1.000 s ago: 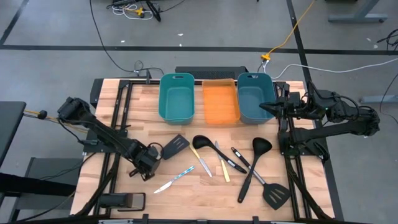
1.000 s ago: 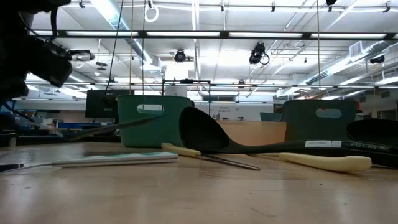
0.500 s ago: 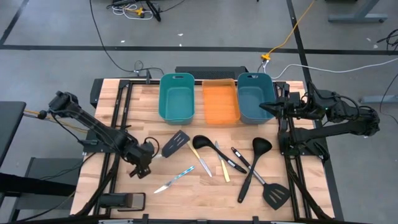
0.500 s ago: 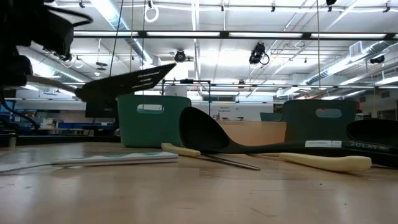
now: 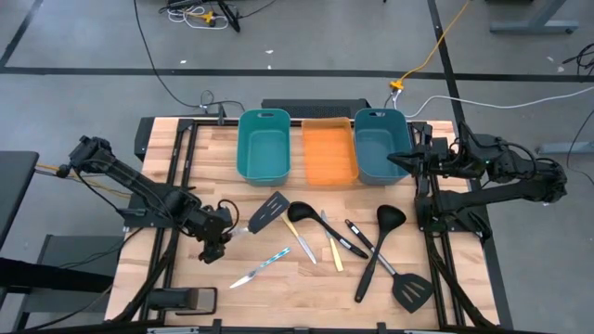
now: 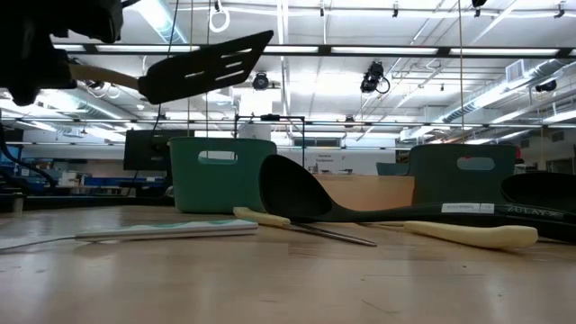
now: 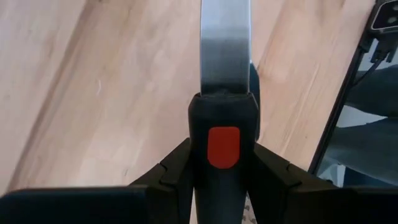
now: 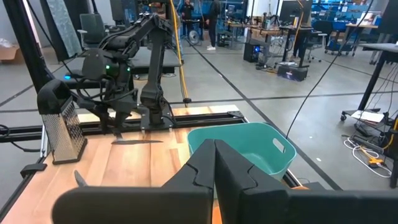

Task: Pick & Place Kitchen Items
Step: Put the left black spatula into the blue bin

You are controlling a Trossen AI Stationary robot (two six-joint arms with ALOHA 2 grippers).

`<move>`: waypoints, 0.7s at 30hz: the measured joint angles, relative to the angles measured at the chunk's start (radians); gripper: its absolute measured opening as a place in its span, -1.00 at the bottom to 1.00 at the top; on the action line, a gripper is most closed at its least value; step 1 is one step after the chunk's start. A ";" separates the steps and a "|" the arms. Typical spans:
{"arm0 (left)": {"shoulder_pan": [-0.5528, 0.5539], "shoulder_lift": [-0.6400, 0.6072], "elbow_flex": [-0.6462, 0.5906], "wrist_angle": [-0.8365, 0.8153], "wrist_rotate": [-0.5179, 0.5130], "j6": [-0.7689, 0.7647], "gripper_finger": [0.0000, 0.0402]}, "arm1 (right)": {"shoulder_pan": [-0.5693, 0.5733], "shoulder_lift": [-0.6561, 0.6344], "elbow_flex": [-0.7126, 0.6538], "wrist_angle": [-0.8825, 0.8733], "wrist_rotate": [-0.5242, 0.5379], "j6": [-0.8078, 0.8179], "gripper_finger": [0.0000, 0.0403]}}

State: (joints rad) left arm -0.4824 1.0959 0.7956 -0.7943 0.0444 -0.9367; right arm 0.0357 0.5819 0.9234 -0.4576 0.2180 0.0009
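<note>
The wooden table (image 5: 278, 278) fills the middle of the room, with two teal bins (image 5: 264, 145) and an orange tray (image 5: 329, 154) between them lined up along its far edge. The right arm waits by the right-hand bin, its right gripper (image 5: 394, 158) with jaws pressed shut on nothing. The left gripper (image 5: 225, 225) hangs over the left part of the table, jaws clamped on the handle of a black slotted spatula (image 5: 266, 212), which is lifted clear of the wood, its blade pointing toward the bins. Still on the table lie another black spatula (image 5: 409, 289), a black ladle (image 5: 376, 246), a black spoon (image 5: 301, 212), a yellow-handled knife (image 5: 334, 252), a second yellow-handled knife (image 5: 352, 240) and a light-blue-handled knife (image 5: 263, 266).
</note>
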 joint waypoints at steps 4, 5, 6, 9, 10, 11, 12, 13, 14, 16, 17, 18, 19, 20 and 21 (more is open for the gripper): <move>0.033 0.001 0.000 0.001 0.000 0.044 -0.40 | 0.000 0.000 0.000 0.000 0.000 -0.009 -0.97; 0.044 0.001 0.000 0.001 0.000 0.063 -0.40 | 0.000 0.000 0.000 0.000 0.000 -0.009 -0.97; 0.055 0.001 0.000 0.001 0.001 0.080 -0.40 | 0.000 0.000 0.000 0.000 0.000 -0.009 -0.97; 0.095 0.001 0.000 0.005 0.000 0.128 -0.40 | 0.000 0.000 0.000 0.000 0.001 -0.009 -0.97; 0.108 0.001 0.000 0.009 0.000 0.141 -0.40 | 0.000 0.000 0.000 0.000 0.001 -0.009 -0.97; 0.122 0.001 0.000 0.014 0.001 0.155 -0.40 | 0.000 0.000 0.000 0.000 0.001 -0.010 -0.97; 0.136 0.001 0.000 0.019 0.000 0.168 -0.40 | 0.000 0.000 0.000 0.000 0.001 -0.010 -0.97; 0.149 0.001 0.000 0.026 0.001 0.181 -0.40 | 0.000 0.000 0.000 0.000 0.002 -0.010 -0.97; 0.163 0.001 0.000 0.033 0.004 0.193 -0.40 | 0.000 0.000 0.000 0.000 0.003 -0.010 -0.97; 0.190 0.001 0.000 0.039 0.021 0.225 -0.40 | 0.000 0.000 0.000 0.000 0.003 -0.010 -0.97; 0.202 0.001 0.000 0.044 0.030 0.241 -0.41 | 0.000 0.000 0.000 0.000 0.003 -0.010 -0.97; 0.213 0.001 0.000 0.052 0.033 0.246 -0.41 | 0.000 0.000 0.000 0.000 0.003 -0.011 -0.97; 0.223 0.001 0.000 0.060 0.034 0.259 -0.41 | 0.000 0.000 0.000 0.000 0.003 -0.012 -0.97; 0.232 0.001 0.001 0.060 0.035 0.267 -0.41 | 0.000 0.000 0.000 0.000 0.003 -0.012 -0.97; 0.242 0.001 0.004 0.057 0.035 0.277 -0.41 | 0.000 0.000 0.000 0.000 0.002 -0.012 -0.97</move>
State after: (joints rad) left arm -0.2409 1.0966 0.7992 -0.7377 0.0795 -0.6592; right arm 0.0353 0.5819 0.9234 -0.4572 0.2203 -0.0113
